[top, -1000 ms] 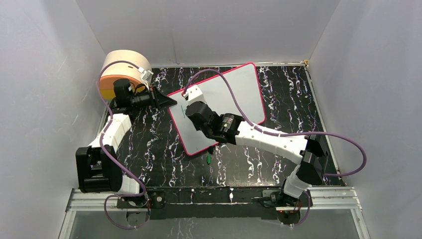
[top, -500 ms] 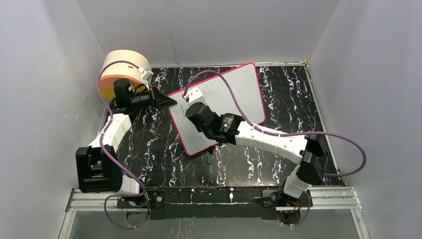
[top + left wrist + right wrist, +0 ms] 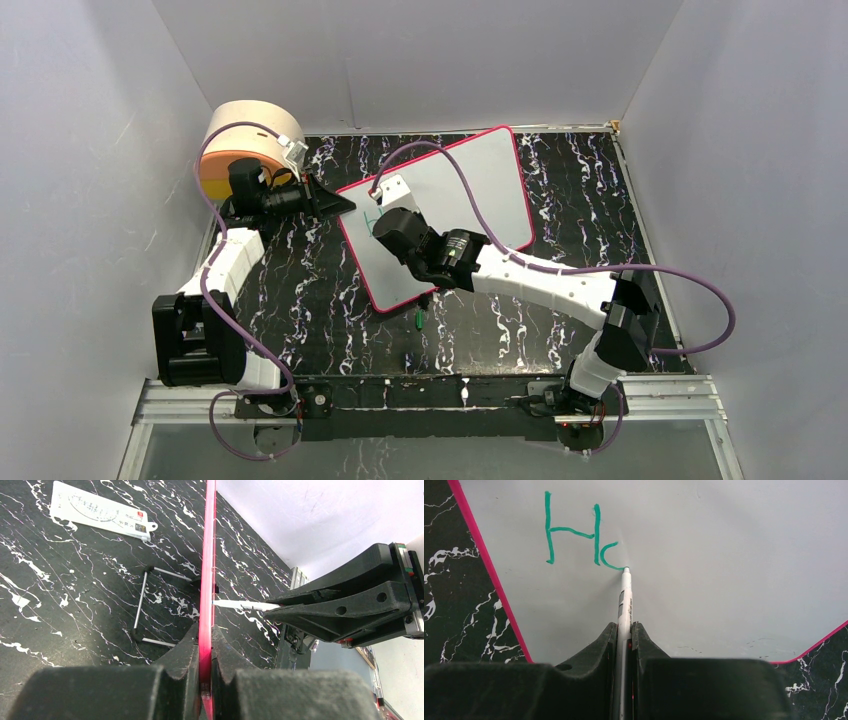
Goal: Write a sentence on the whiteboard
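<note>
right end effector (image 3: 624, 629) pinches the pen (image 3: 625, 592) on the whiteboard (image 3: 734, 555); left end effector (image 3: 205, 632) clamps its rim. we judge excess pressure could tilt it, breaking the sentence (image 3: 574, 532).

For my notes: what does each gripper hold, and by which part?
Left gripper: whiteboard, by its pink rim. Right gripper: pen, by its barrel.

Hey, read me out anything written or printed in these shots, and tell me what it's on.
"H" followed by an unfinished "c"-like curve: teal-green writing on the whiteboard.
White card: printed lines and a small red mark, too small to read.
Pen barrel: dark marking, too blurred to read.
</note>
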You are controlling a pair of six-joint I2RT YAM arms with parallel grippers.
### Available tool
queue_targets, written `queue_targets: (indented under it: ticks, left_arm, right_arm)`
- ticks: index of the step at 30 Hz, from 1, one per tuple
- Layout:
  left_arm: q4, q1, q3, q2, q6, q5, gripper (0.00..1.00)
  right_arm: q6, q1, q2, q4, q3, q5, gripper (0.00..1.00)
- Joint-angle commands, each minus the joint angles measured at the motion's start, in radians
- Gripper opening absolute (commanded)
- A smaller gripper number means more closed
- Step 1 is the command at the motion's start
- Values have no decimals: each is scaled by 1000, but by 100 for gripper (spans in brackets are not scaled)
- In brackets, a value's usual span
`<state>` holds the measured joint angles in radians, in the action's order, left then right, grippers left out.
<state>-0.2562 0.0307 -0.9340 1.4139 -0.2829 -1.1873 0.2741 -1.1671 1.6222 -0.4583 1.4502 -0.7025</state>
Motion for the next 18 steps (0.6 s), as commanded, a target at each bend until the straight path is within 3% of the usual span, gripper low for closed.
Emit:
queue_targets:
  ticks: [1, 18]
  left_arm:
    - [51, -17, 1, 14, 86, 36, 0]
    - [52, -17, 1, 14, 88, 35, 0]
  right_arm:
    - [1, 9, -16, 79, -7, -47, 0]
    - [-25, 9, -25, 135, 4, -59, 0]
